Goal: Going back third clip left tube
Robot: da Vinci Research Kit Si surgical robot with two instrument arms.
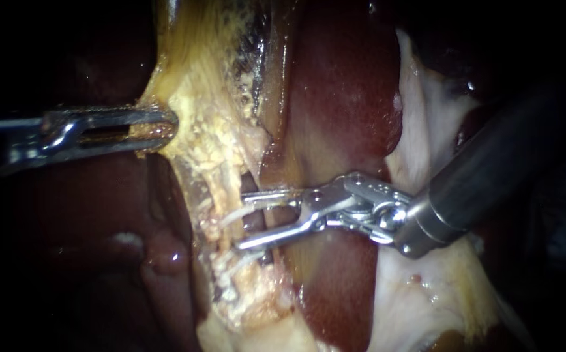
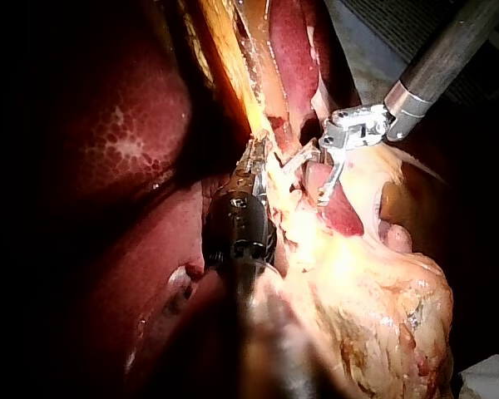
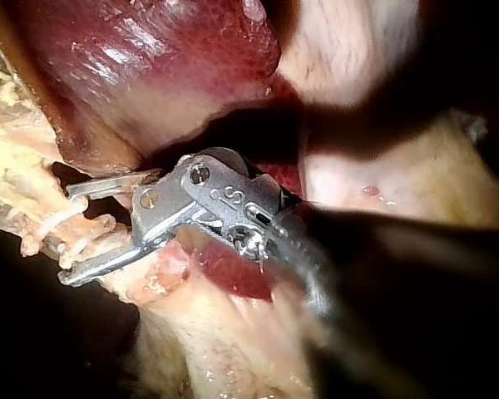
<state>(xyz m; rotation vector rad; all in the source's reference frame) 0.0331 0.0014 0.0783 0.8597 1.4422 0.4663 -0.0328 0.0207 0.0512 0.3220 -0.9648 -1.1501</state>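
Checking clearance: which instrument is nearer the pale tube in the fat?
Right. The right instrument has open jaws at the pale tube; the left instrument is shut on fatty tissue farther up, apart from it.

Thin pale tube (image 1: 252, 221) runs vert. thru yellow fat (image 1: 211, 140) w/ whitish clips (image 1: 229, 217) across it (two clear).

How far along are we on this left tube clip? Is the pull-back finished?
Done: white clips lie across the tube. Two are certain; I cannot confirm a third. In hand: the right instrument has its jaws open, with the tips level with the clipped stretch and not clear of it. The left instrument is shut on fatty tissue. Left: draw the right instrument clear.
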